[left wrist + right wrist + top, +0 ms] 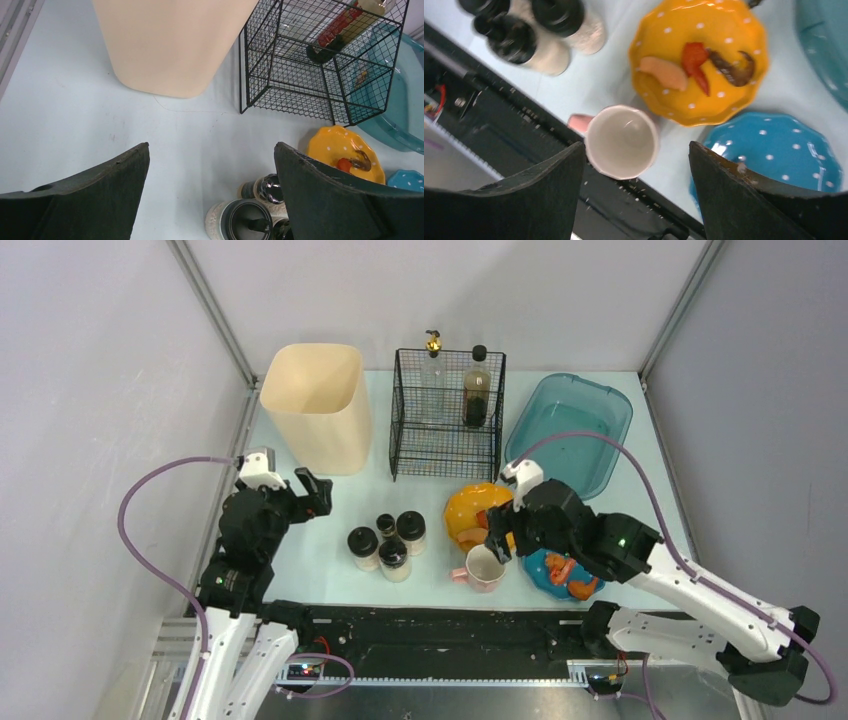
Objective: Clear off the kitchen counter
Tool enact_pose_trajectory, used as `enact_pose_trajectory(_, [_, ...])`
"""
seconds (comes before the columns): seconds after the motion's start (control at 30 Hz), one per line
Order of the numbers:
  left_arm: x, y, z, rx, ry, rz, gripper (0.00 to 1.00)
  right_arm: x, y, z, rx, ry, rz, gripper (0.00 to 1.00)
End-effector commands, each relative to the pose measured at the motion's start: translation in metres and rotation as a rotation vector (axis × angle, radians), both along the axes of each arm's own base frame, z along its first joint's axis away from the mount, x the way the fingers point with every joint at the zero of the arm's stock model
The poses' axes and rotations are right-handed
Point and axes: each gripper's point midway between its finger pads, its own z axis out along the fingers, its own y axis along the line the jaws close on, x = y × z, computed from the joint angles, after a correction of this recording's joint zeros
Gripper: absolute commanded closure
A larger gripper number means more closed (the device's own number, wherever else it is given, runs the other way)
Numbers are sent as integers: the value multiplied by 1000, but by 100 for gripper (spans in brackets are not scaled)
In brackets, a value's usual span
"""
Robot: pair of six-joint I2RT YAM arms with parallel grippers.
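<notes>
The pale mint-blue kitchen counter (440,495) holds a pink mug (484,568), a yellow dotted plate (468,510) with food scraps, a blue dotted plate (560,575) with food, and several black-lidded spice jars (385,540). My right gripper (497,540) is open and empty, hovering over the mug (622,141), which lies between and beyond its fingers, with the blue plate (774,150) to its right. My left gripper (315,492) is open and empty above bare counter (65,115), left of the jars (245,220).
A cream bin (315,405) stands back left. A black wire basket (445,420) holds two bottles (477,388). A teal tub (570,430) sits back right. The black front rail (430,625) runs just in front of the mug. Grey walls enclose the sides.
</notes>
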Motion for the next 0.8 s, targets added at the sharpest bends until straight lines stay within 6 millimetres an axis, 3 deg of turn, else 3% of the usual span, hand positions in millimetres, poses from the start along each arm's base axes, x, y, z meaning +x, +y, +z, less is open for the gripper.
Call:
enact_pose_trajectory(0.0, [4,-3,3,-16,-14,-9,2,-27,32,6,58,6,114,21])
enact_pose_trajectory(0.27, [3,-4,3,-22,-15,-19,2,-28,98,6,170,42,169,20])
enact_pose_trajectory(0.6, [2,-6,5,-28,-23,-28,2,-28,150,-2,154,79,220,20])
enact_pose_trajectory(0.77, [1,-6,7,-30,-31,-27,2,-35,178,-19,135,115,247,19])
